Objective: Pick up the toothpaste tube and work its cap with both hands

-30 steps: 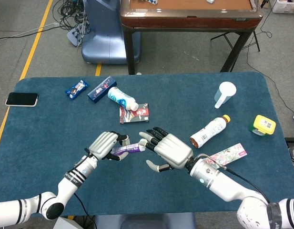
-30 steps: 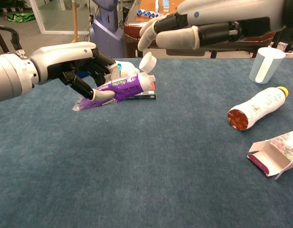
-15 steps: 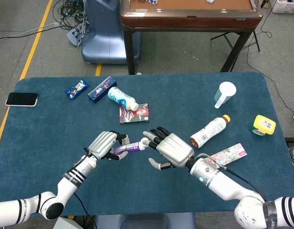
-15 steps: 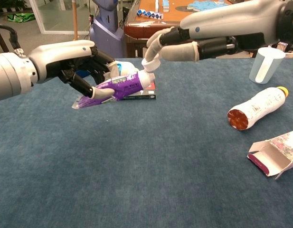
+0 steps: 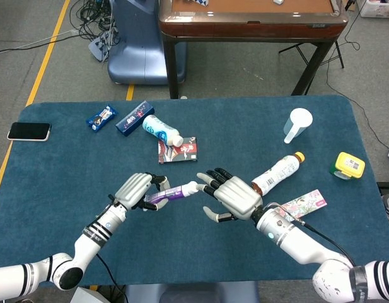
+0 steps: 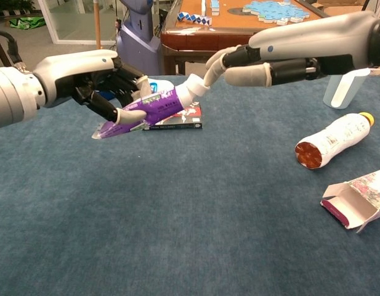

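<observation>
A purple toothpaste tube (image 5: 171, 193) (image 6: 154, 106) with a white cap (image 5: 192, 187) (image 6: 193, 89) hangs above the blue table, cap end pointing right and slightly up. My left hand (image 5: 137, 191) (image 6: 96, 83) grips the tube's rear half, fingers curled round it. To the right of the cap is my right hand (image 5: 234, 195) (image 6: 273, 60), its fingers stretched out. One of its fingertips (image 6: 210, 74) touches the cap from above. The cap looks closed on the tube. The right hand holds nothing.
An orange-capped bottle (image 5: 278, 172) (image 6: 331, 140), a floral carton (image 5: 302, 204) (image 6: 358, 201), a white cup (image 5: 297, 124) and a yellow box (image 5: 350, 165) lie to the right. A white bottle (image 5: 162, 130), a dark packet (image 5: 178, 149), snack packs (image 5: 134, 117) and a phone (image 5: 29, 130) lie behind and to the left.
The flip cap stood open a second ago and now looks closed. My right hand came down onto it, then drew right with the fingertip still on it. The left hand lifted the tube slightly.
</observation>
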